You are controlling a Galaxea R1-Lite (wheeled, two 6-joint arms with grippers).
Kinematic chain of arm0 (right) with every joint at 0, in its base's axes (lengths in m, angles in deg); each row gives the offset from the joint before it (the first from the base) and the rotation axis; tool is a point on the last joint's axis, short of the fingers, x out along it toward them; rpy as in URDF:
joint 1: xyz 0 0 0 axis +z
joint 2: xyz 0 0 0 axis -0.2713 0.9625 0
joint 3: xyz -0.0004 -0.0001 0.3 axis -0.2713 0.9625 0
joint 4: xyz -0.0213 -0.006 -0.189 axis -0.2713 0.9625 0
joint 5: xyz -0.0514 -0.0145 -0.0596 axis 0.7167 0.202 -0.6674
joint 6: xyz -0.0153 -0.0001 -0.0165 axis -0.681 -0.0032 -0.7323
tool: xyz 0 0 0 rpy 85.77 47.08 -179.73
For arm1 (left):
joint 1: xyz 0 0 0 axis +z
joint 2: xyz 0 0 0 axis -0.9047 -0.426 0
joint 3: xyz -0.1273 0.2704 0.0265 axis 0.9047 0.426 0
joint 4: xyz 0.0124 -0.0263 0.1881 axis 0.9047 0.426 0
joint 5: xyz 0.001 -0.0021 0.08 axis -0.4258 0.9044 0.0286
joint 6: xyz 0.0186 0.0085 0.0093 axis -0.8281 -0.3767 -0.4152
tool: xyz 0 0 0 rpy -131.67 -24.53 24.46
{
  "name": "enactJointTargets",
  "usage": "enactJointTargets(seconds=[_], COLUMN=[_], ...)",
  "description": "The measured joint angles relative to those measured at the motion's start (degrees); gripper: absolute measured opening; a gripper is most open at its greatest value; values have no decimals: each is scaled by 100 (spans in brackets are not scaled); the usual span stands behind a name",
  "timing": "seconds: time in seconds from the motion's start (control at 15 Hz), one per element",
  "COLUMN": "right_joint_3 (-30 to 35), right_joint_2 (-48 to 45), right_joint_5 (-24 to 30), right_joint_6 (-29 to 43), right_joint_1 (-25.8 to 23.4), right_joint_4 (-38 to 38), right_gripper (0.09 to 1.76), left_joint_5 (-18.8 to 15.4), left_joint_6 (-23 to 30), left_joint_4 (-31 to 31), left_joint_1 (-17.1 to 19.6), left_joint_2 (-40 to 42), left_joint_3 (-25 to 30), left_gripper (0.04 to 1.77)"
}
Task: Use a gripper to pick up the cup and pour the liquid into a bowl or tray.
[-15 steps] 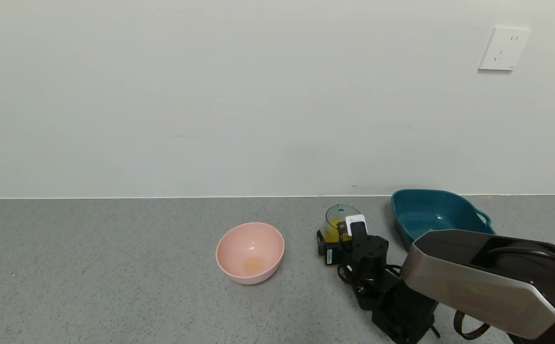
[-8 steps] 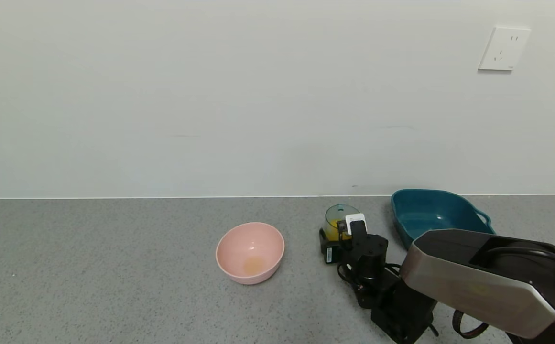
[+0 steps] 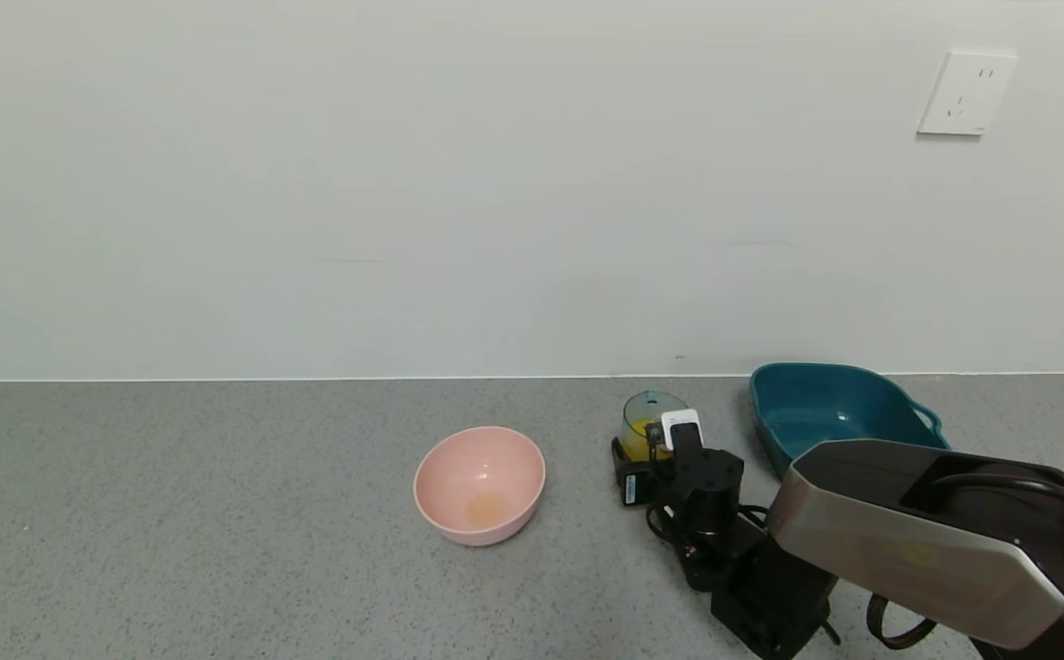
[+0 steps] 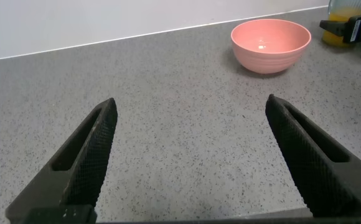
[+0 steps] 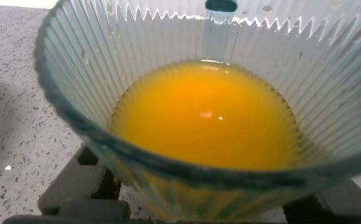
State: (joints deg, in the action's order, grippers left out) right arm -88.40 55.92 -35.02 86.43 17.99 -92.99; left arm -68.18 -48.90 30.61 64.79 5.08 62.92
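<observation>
The right pincer (image 3: 649, 451) is clenching the cup (image 3: 652, 414) of juice (image 5: 208, 115) on the surface (image 3: 220, 513), between bowl (image 3: 479, 483) and tray (image 3: 829, 408). Grasping looks done; next it needs lifting level, then carrying leftward. The left pincer (image 4: 190, 155) is hanging released

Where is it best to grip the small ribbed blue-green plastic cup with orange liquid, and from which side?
Grip the small ribbed blue-green plastic cup on its lower side wall, coming level from the robot's side, as the right gripper does. It stands upright, open-topped, holding orange liquid, with a handle on its far side; a low hold probably keeps it steady.
</observation>
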Motion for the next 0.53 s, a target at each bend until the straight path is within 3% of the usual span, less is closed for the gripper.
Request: enactJointTargets(seconds=[0.53], right_joint_3=[67], right_joint_2=[-187], right_joint_5=[60], right_joint_6=[-107], right_joint_1=[-13], right_joint_4=[62], right_gripper=[138], left_joint_5=[0], left_joint_6=[0], left_joint_4=[0], left_joint_1=[0], left_joint_2=[0], left_joint_3=[0], left_gripper=[172])
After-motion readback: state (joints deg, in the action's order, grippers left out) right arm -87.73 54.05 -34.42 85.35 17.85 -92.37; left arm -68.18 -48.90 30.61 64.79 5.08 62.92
